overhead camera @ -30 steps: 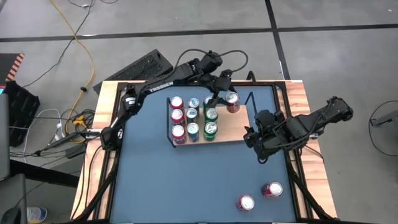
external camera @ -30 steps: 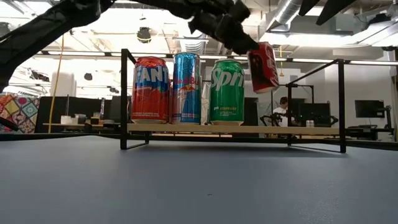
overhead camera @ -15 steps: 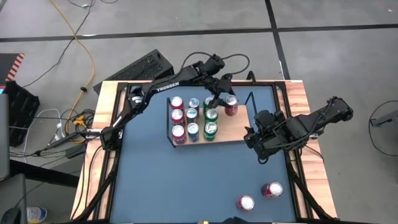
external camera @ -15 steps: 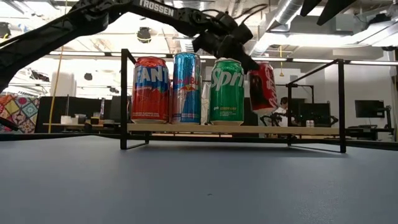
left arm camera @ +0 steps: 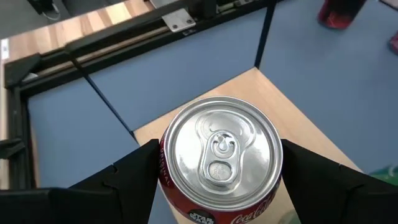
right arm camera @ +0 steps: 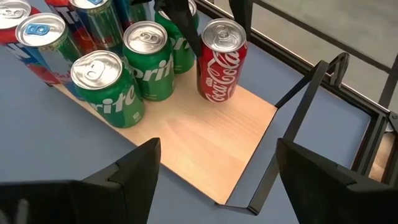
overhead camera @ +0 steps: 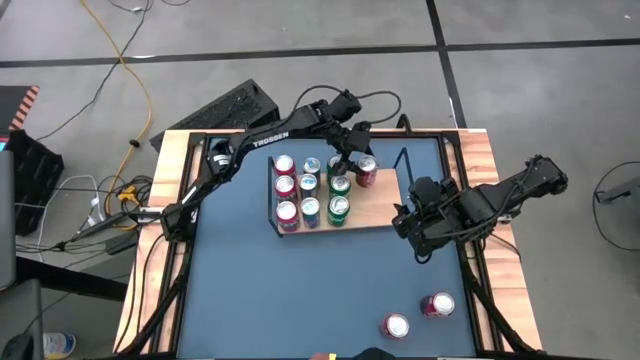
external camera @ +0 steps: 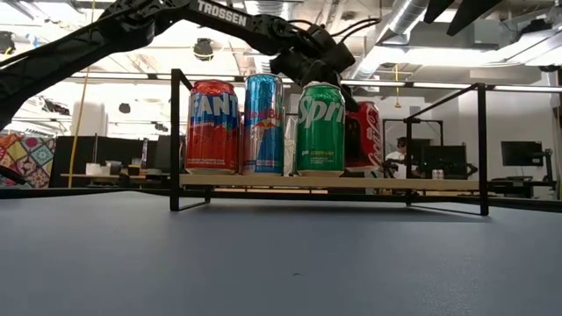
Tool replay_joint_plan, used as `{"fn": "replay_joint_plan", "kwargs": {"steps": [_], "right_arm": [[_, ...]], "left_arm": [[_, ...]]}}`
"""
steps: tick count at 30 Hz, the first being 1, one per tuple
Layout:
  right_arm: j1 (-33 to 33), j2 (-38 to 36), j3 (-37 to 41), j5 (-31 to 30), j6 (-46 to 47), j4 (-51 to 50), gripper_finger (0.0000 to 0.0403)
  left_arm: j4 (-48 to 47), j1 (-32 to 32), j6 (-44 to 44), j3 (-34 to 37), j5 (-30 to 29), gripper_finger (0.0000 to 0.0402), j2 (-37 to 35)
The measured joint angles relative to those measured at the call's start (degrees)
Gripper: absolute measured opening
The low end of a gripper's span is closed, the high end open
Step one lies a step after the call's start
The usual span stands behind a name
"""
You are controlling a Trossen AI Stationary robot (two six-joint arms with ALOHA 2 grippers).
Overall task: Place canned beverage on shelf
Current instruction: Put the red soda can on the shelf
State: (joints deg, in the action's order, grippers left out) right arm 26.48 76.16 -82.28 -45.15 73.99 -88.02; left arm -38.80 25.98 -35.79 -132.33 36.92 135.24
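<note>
At the far right end of the can rows, the left gripper [overhead camera: 358, 160] is clamped on a red Coca-Cola can with a silver pull-tab top [right arm camera: 221, 59], one dark finger on each side of its body. In the right wrist view the can stands on the light-wood shelf board with thin black wire end frames [right arm camera: 208, 155], just beside the far green Sprite can [right arm camera: 178, 34]; whether its base is fully seated I can't quite tell. Its long axis runs straight up and down, pull-tab top facing up, Coca-Cola script facing the near side.

Left of it sit the rest: green Sprite cans [external camera: 320, 128], slim blue Red Bull cans [external camera: 264, 124] and red Fanta cans [external camera: 212, 126], packed close together.

The danger, as I judge it, is the release. With the neighbouring Sprite so close, spreading fingers could nudge it, or a finger dragging on the way up could tip the red can over.

Near the shelf's right end, the right gripper [overhead camera: 408, 228] waits with its fingers spread wide. Two more red cans [overhead camera: 437, 304] stand on the dark-blue tabletop [overhead camera: 250, 290], near right, well apart from the shelf.
</note>
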Motion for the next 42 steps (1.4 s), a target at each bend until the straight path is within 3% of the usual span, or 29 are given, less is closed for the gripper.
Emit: {"fn": "replay_joint_plan", "kwargs": {"steps": [5, 11, 23, 42], "right_arm": [[0.00, 0.00, 0.00, 0.02, -0.93, 0.23, 0.0303], [0.00, 0.00, 0.00, 0.02, -1.17, 0.21, 0.0303], [0.00, 0.00, 0.00, 0.04, -2.48, 0.25, 0.0303], [-0.54, 0.00, 0.00, -0.37, -7.21, 0.29, 0.0303]], "left_arm": [[0.05, -0.43, -0.48, 0.21, -1.04, 0.0278, 0.00], [-0.52, -0.98, -0.47, 0.26, -7.67, 0.0278, 0.00], [-1.74, -1.25, 2.76, 0.31, -8.02, 0.0326, -0.05], [-3.38, -1.31, 4.18, -2.60, -9.22, 0.0329, -1.53]]}}
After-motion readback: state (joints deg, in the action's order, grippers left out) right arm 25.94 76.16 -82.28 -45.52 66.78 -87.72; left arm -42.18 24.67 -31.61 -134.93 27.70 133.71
